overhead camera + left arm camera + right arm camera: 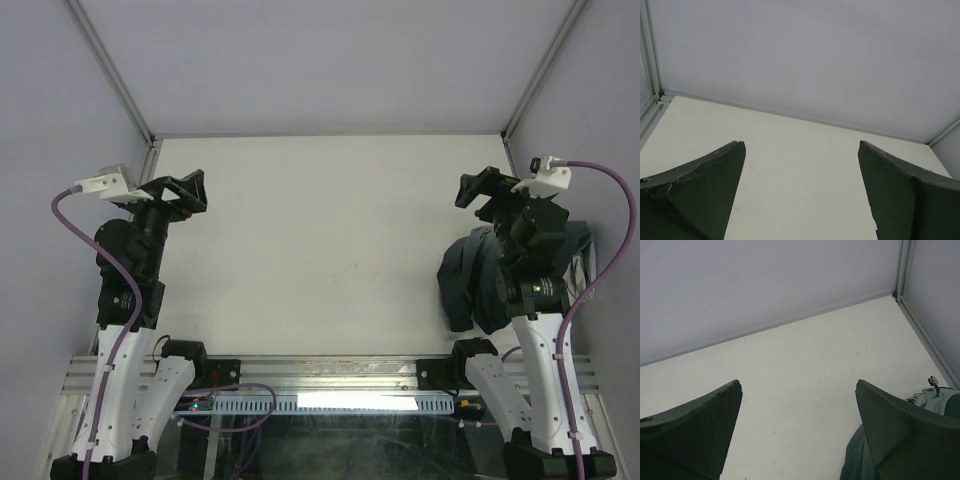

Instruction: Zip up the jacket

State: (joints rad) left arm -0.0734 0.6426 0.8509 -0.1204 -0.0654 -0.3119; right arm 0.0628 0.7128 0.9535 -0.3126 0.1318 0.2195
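right gripper (798, 385): we see its two dark fingers (695, 435) spread wide, white table (790, 350) showing between them | jacket (854, 460): we find grey-teal fabric bunched at lower right, against the right-hand finger | background: pale grey wall (750, 285), metal post (905, 265) in the far right corner

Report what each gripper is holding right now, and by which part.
Nothing is held. The left gripper and the right gripper both stand open and empty; the jacket lies bunched at the right side, ungripped.
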